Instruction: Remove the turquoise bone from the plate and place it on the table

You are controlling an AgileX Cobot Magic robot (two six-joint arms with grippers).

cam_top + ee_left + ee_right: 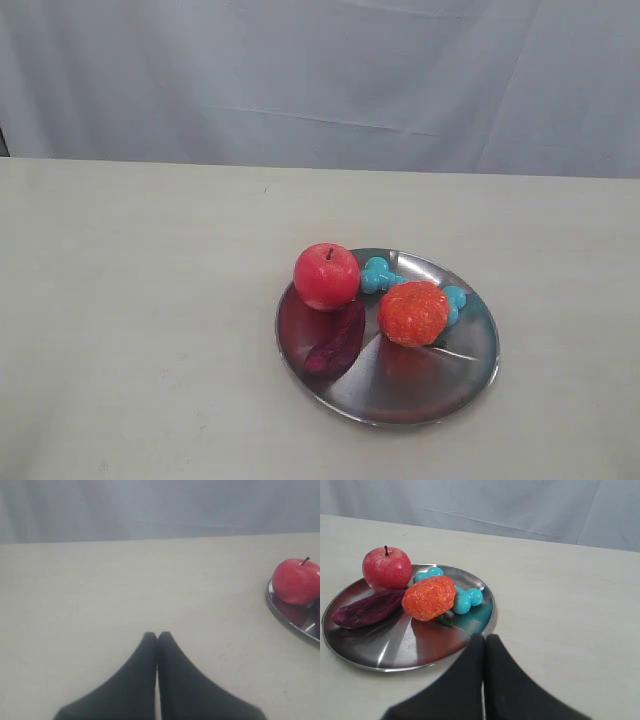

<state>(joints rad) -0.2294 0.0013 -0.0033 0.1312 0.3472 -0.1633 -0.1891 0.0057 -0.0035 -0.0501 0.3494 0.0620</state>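
Exterior view: a round plate [430, 385] of shiny, mirror-like steel is sitting toward 5 o'clock of the scene.
Turquoise bone [378, 275]: smooth plastic with knobbed ends, it is lying on the plate from 12 to 2 o'clock, with its middle hiding behind the orange piece.
Orange piece [413, 313]: rounded and bumpy, it is resting just off the plate's centre.
Apple [326, 276]: glossy red and stemmed, it is standing at the plate's 10 o'clock.
Purple piece [337, 340]: long, dull and wrinkled, it is lying at 9 o'clock.
Left claw [157, 636]: matte black fingers are pressing together over the tabletop.
Right claw [484, 637]: black fingers are meeting tip to tip near the plate's rim.
Tabletop [150, 300]: pale beige, matte and faintly grained, it is stretching wide.
Backdrop [300, 70]: grey-white cloth is hanging in soft folds at 12 o'clock.
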